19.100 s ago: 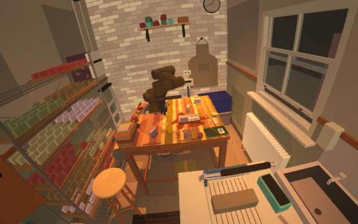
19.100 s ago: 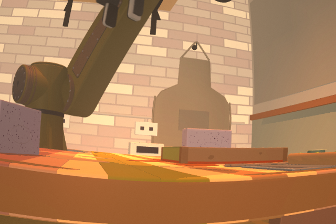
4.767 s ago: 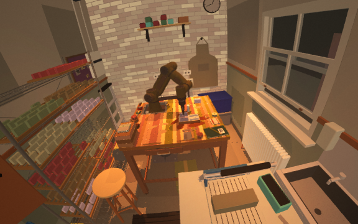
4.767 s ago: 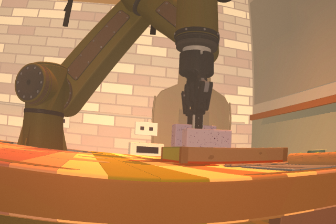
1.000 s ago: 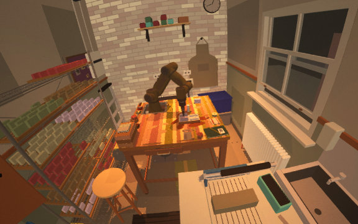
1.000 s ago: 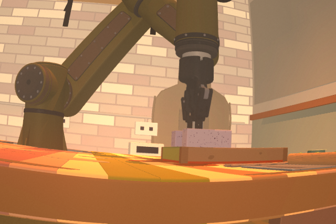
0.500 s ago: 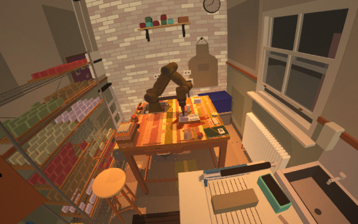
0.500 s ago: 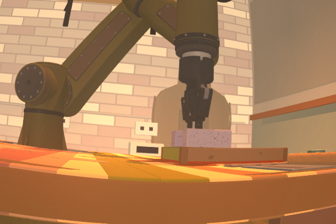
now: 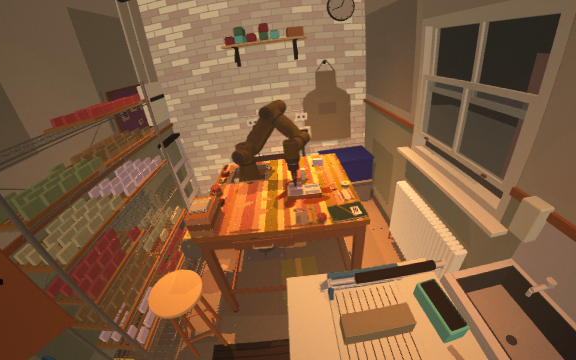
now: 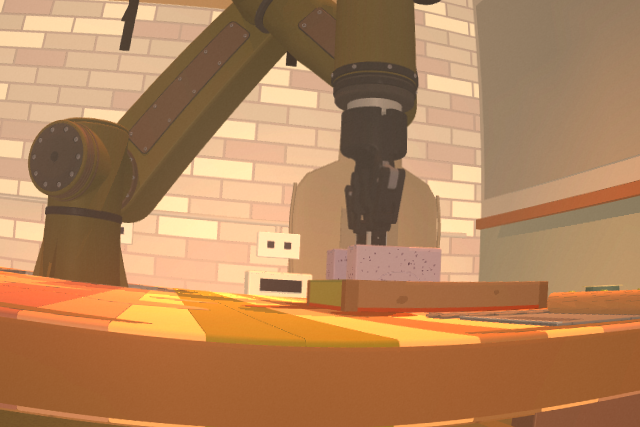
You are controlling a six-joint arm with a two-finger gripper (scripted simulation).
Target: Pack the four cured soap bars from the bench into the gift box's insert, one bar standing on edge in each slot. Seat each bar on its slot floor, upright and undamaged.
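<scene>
A pale pink speckled soap bar (image 10: pixel 385 262) stands on edge inside the low wooden gift box (image 10: pixel 429 294), its top half rising above the box wall. I grip that bar at its top edge with my gripper (image 10: pixel 373 240), which points straight down over the left part of the box. The box (image 9: pixel 304 191) sits right of centre on the striped bench. Its slots and floor are hidden by the box wall. Another small bar (image 9: pixel 301 216) lies toward the bench's front edge.
Behind the bench a brick wall carries an apron (image 9: pixel 326 109) and a shelf of jars. A green mat (image 9: pixel 347 211) lies at the bench's front right corner, a small crate (image 9: pixel 203 209) at its left edge. Wire racks of soap fill the left side.
</scene>
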